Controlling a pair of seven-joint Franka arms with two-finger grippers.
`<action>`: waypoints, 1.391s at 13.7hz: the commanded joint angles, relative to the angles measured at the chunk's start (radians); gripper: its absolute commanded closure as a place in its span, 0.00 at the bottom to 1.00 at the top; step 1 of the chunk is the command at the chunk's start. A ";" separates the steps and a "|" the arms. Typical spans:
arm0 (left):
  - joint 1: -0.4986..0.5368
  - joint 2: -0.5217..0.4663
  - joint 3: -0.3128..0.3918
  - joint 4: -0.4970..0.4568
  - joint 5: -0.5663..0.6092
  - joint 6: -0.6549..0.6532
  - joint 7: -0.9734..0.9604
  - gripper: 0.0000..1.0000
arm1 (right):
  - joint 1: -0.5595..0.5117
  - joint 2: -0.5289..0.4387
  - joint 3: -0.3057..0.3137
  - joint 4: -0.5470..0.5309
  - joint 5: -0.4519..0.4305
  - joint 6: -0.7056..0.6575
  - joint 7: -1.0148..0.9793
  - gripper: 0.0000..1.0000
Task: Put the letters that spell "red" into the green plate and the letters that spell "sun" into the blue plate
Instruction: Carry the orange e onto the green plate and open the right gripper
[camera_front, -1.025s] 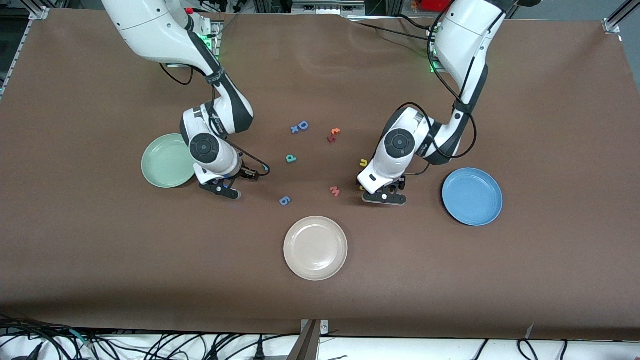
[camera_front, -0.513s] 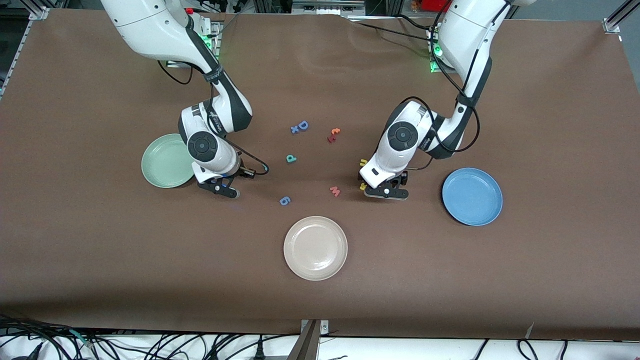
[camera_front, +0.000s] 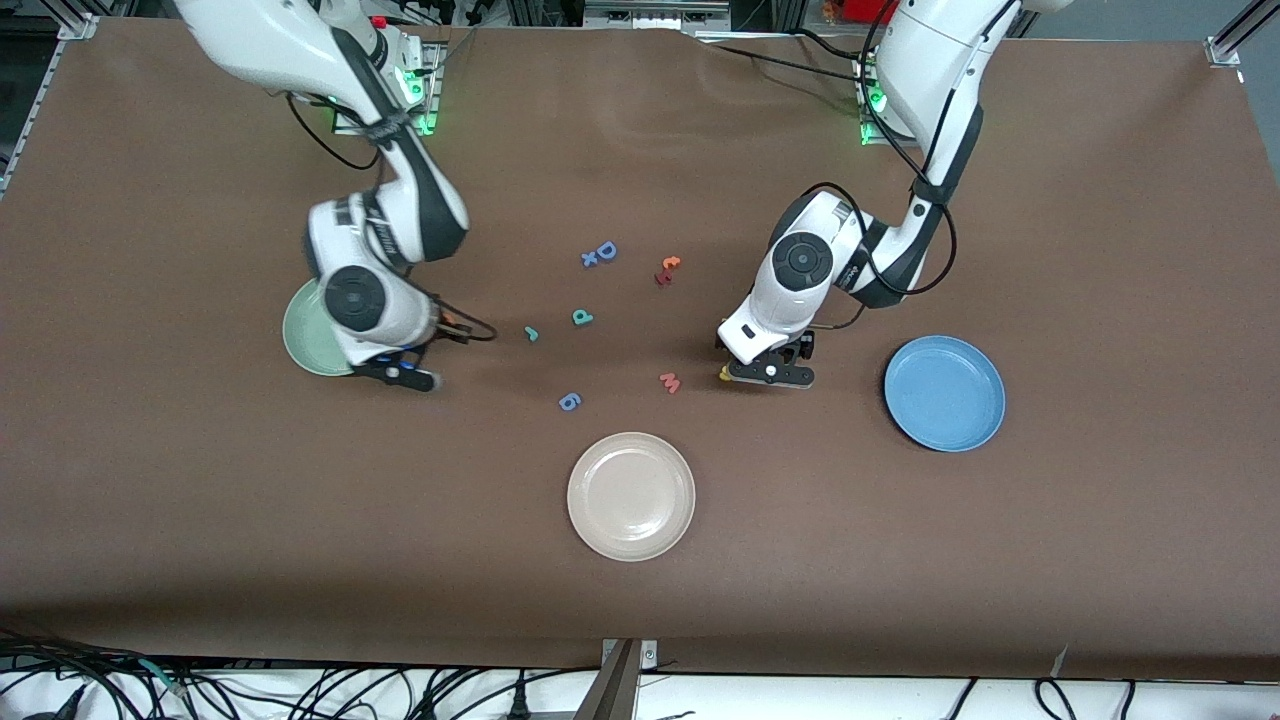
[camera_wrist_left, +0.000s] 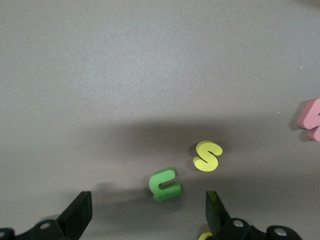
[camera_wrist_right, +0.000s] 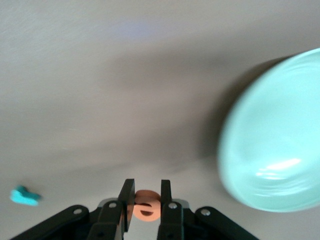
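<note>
On the brown table (camera_front: 150, 480) the only writing is the foam letters themselves: a blue "D" (camera_front: 606, 250) with a small blue cross-shaped piece beside it, a red and orange pair (camera_front: 667, 270), a teal "d" (camera_front: 582, 318), a thin teal "r" (camera_front: 531, 333), a blue piece (camera_front: 569, 402) that may be a "6" or a "g", and a pink "w" (camera_front: 670, 382).

From the front, the right gripper (camera_front: 398, 373) sits at the green plate's (camera_front: 300, 335) edge, toward the middle of the table, and what it carries is hidden. Only the right wrist view shows it: the right gripper (camera_wrist_right: 145, 200) is pinched narrow on the orange "e" (camera_wrist_right: 146, 206), with the plate (camera_wrist_right: 270, 150) just beside and the "r" (camera_wrist_right: 25, 196) on the cloth.

From the front, the left gripper (camera_front: 770, 374) is low over the table between the "w" and the blue plate (camera_front: 944, 392), with a yellow speck at its tip. Its wrist view shows more: the fingers (camera_wrist_left: 77, 215) stand wide apart, holding nothing, with the green "n" (camera_wrist_left: 165, 185) between them and the yellow "s" (camera_wrist_left: 207, 155) just beside it. Another yellow bit, too cut off to read, peeks beside one finger.

Nearest the front camera lies a beige plate (camera_front: 631, 496).
</note>
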 joint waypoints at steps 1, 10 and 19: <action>-0.008 -0.013 0.005 -0.053 0.028 0.067 -0.020 0.00 | 0.001 -0.063 -0.093 -0.023 -0.008 -0.092 -0.155 0.90; -0.010 0.032 0.006 -0.035 0.029 0.093 -0.021 0.00 | -0.010 0.002 -0.181 -0.159 0.054 0.116 -0.308 0.90; -0.010 0.048 0.006 -0.002 0.028 0.093 -0.031 0.10 | 0.003 -0.046 -0.100 -0.069 0.055 -0.017 -0.126 0.32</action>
